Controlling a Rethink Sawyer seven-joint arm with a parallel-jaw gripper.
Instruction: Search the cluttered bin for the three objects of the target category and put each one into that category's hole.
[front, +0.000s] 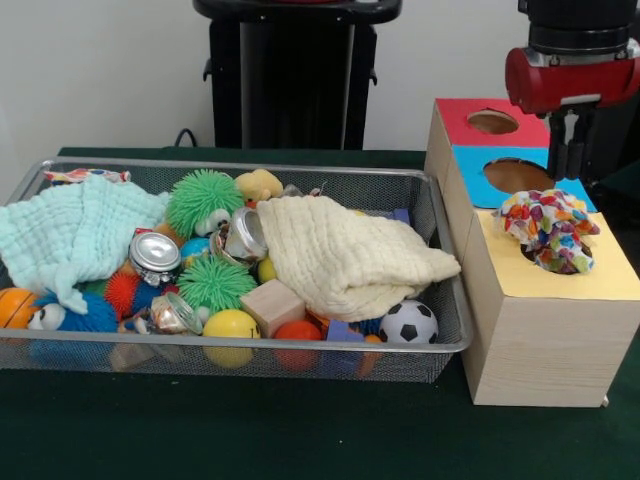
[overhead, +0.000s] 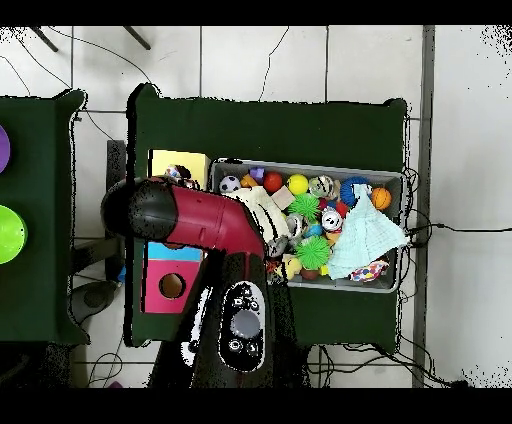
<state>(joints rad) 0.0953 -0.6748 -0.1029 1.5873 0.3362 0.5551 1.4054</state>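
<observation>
My gripper (front: 568, 150) hangs over the blue section of the wooden box (front: 540, 340); it is open only narrowly. A multicoloured cloth (front: 547, 229) sits bunched in the yellow section's hole, half out. In the mesh bin (front: 445, 300) lie a cream cloth (front: 345, 255) and a mint cloth (front: 70, 232) among balls.
</observation>
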